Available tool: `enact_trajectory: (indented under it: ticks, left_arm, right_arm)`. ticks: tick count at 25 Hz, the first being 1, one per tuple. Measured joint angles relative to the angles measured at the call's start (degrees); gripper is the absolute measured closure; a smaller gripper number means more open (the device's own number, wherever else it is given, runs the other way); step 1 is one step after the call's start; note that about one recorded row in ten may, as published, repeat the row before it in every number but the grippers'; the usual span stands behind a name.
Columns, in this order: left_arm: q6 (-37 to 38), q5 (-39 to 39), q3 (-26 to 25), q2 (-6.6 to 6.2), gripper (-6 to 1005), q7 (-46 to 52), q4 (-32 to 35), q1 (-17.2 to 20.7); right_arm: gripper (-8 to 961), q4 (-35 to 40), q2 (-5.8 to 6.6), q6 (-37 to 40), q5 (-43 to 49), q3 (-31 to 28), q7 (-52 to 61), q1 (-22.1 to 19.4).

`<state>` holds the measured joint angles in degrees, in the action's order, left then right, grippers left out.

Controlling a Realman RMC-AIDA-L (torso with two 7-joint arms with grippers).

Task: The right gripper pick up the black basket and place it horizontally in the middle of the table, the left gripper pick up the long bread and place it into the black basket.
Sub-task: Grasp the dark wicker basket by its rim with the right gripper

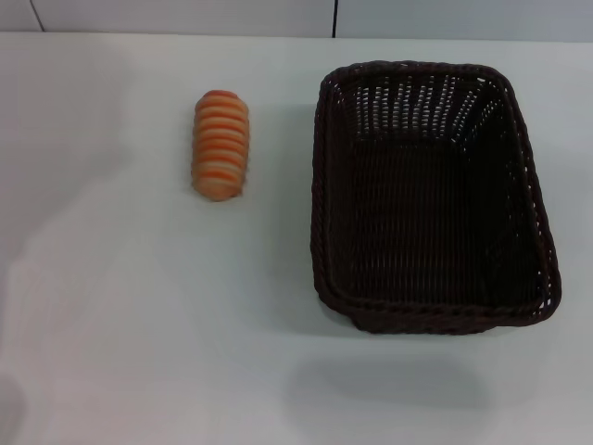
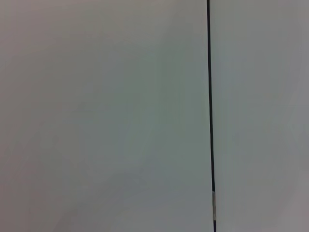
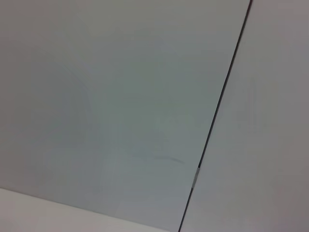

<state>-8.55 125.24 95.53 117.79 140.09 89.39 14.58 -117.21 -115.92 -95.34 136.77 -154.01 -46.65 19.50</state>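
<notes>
The black basket (image 1: pixel 431 195) is a large dark woven rectangle standing on the white table (image 1: pixel 139 324), right of centre, its long side running away from me, with nothing inside. The long bread (image 1: pixel 220 145), an orange-tan ridged loaf, lies on the table to the basket's left, also pointing away from me. Neither the left gripper nor the right gripper shows in any view. Both wrist views show a pale wall with a thin dark seam (image 2: pixel 210 116), the right one also a strip of white table.
Behind the table's far edge runs a pale wall (image 1: pixel 185 14) with a dark vertical seam (image 1: pixel 334 17). Bare tabletop lies in front of the basket and left of the bread.
</notes>
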Motion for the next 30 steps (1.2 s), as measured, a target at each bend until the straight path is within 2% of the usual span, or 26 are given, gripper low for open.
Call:
enact_trajectory:
  ticks: [4,6,7,11,16,17,18,22,30]
  left_arm:
    - [0.09,0.0,0.0,0.06,138,0.04,0.03,-0.17]
    - [0.13,0.0,0.02,0.07,138,0.2,-0.05,-0.37]
    - [0.25,0.0,0.09,0.11,138,0.29,-0.17,-0.64]
    - [0.46,0.0,0.21,0.17,138,0.34,-0.24,-0.97]
    - [0.51,0.0,0.38,0.16,138,0.45,-0.35,-1.47]
    - [0.51,0.0,0.42,0.15,138,0.5,-0.41,-1.68]
    - [0.51,0.0,0.42,0.15,139,0.5,-0.41,-1.68]
    - [0.51,0.0,0.43,0.16,139,0.57,-0.89,-2.16]
    - [0.26,0.0,0.57,0.2,139,0.76,-1.68,-2.45]
  right_arm:
    - [514,0.1,-0.94,0.47,7.59,2.92,1.08,2.78]
    - [516,0.15,-1.18,0.58,8.93,4.06,1.35,3.12]
    - [516,0.17,-1.93,0.92,10.65,6.02,1.77,3.6]
    - [519,0.2,-2.83,1.43,12.39,8.27,3.95,4.49]
    - [522,0.31,-2.63,1.47,17.4,14.69,12.3,5.66]
    - [523,0.34,-2.42,0.17,22.53,18.5,15.66,6.89]
    - [524,0.34,-2.42,0.17,22.53,18.5,15.66,6.89]
    - [526,0.53,-2.9,-2.96,30.53,28.34,19.45,8.92]
    - [532,0.89,-3.53,-2.57,30.58,30.87,21.69,10.09]
